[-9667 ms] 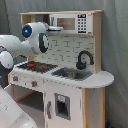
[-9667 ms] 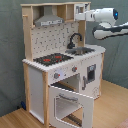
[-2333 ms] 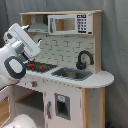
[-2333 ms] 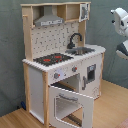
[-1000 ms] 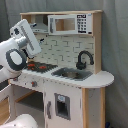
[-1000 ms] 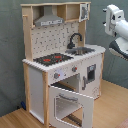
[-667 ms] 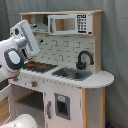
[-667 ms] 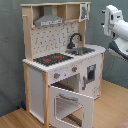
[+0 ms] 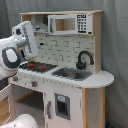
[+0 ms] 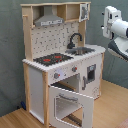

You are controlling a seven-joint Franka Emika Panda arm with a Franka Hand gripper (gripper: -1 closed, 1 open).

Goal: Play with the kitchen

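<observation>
The kitchen (image 9: 75, 85) is a tall light-wood and white toy set. In the first exterior view I see its microwave (image 9: 67, 23), black-red hob (image 9: 37, 66), black tap (image 9: 84, 59) and sink (image 9: 72, 74). The second exterior view shows the kitchen (image 10: 35, 85) with its grey hood (image 10: 47, 20), tile-patterned back (image 10: 55, 37), knobs (image 10: 57, 75) and the windowed oven door (image 10: 70, 105) hanging open. My gripper (image 9: 30, 45) hovers beside the kitchen, at about shelf height and apart from it. It is at the second exterior view's right (image 10: 108, 25).
The white arm (image 9: 10, 57) fills the first exterior view's left, in front of the hob end. A grey curtain (image 10: 10, 50) hangs behind the kitchen. The open oven door juts out over the wooden floor (image 10: 110, 110).
Over ten seconds the arm has drawn back from the kitchen's upper shelf and dropped a little. In the last second it has barely moved. The oven door stays open.
</observation>
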